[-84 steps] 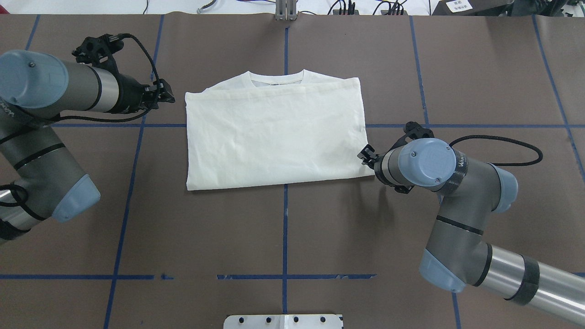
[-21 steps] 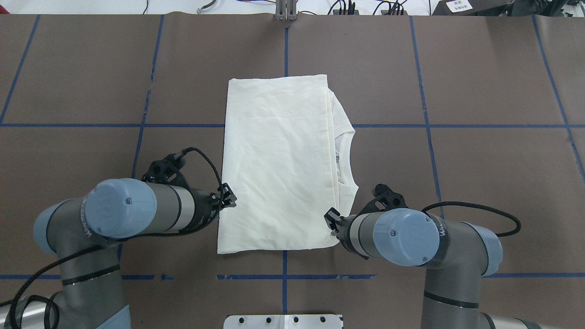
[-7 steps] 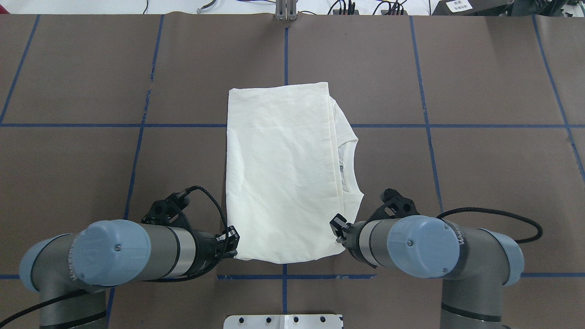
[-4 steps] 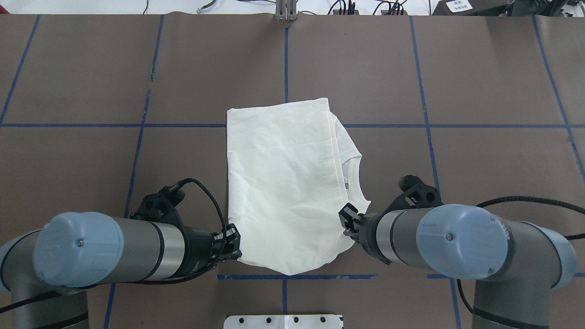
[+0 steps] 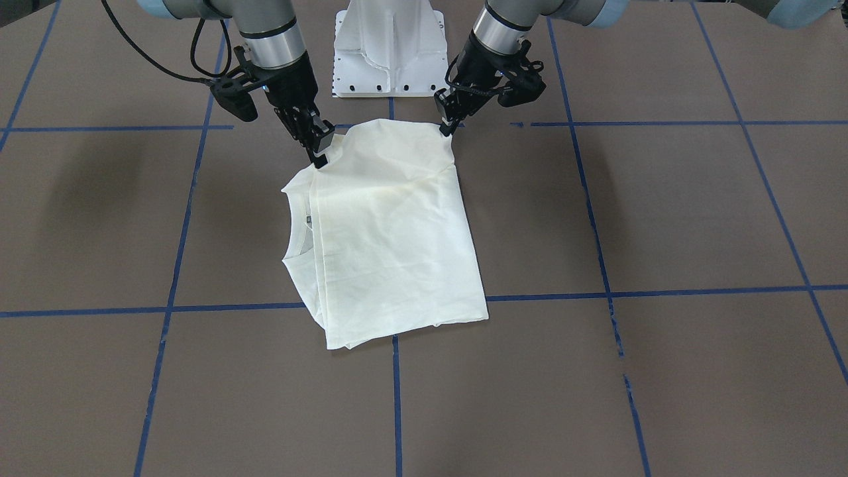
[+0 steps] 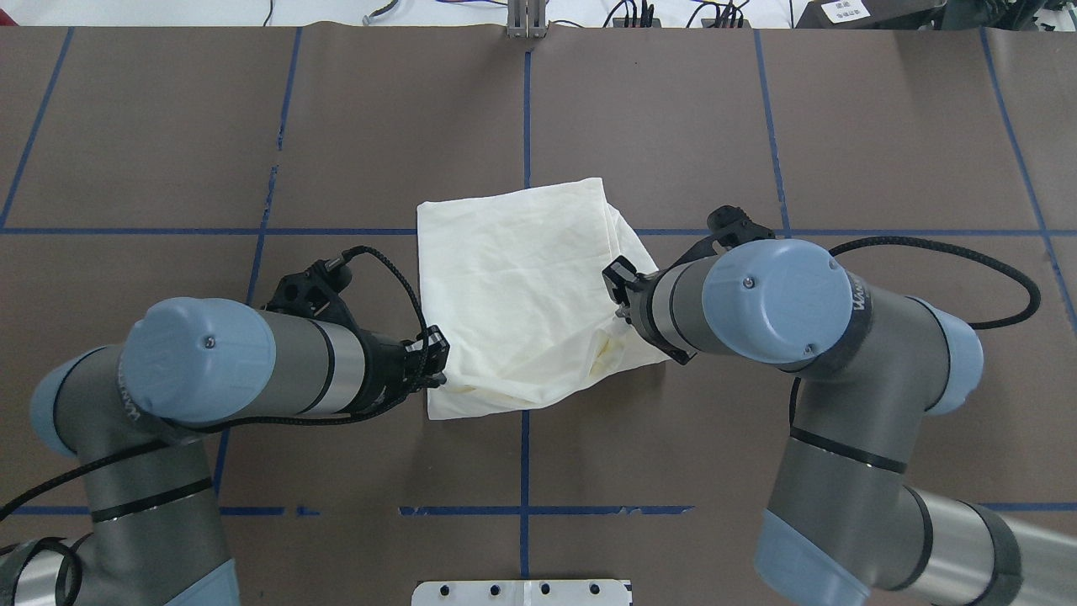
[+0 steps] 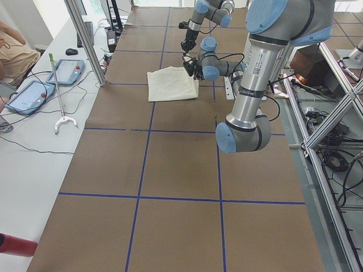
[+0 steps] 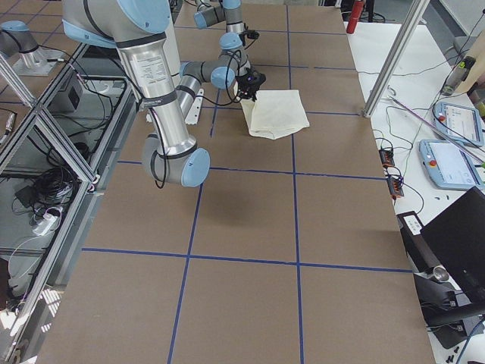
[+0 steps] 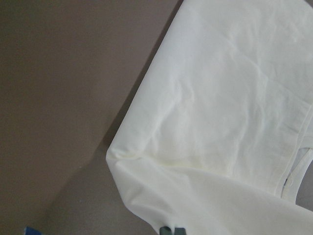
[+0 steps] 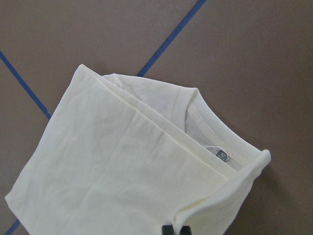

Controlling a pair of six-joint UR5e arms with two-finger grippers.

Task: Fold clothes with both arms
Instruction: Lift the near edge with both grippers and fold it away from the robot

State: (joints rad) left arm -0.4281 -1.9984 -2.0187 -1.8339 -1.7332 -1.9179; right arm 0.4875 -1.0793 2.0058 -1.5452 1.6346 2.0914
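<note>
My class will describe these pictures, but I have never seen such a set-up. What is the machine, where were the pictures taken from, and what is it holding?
It is a robot with two jointed arms at a brown table marked with blue tape. One camera looks down from behind it, one faces it across the table, two watch from the table's ends, one sits on each wrist. A folded cream shirt lies on the table. The left gripper and the right gripper each pinch a corner on the robot's side, raised off the table.
</note>
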